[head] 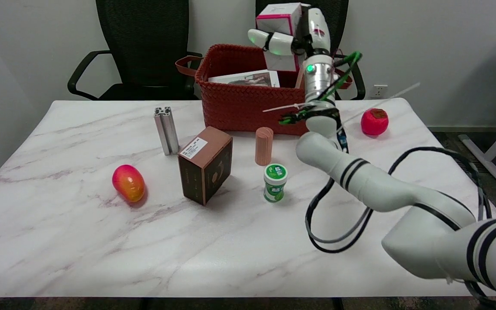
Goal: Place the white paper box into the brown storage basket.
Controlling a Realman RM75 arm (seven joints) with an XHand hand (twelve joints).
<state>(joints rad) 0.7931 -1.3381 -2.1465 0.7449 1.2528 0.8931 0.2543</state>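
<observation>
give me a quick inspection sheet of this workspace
surface: white marble-look table, no spills seen
job's things: white paper box held in the air above the brown storage basket; a flat printed item already lies in the basket
clutter: mango, brown box, metal profile, tan cylinder, green jar, red fruit
grippers: right hand grips the box
cables: black cable loop hangs off the right arm over the table
surroundings: two black chairs, wall socket

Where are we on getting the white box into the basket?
Done: the white paper box is off the table, gripped by the right hand. In hand: it hangs above the right end of the brown storage basket. Left: lower it in beside the printed item already inside, then let go.
</observation>
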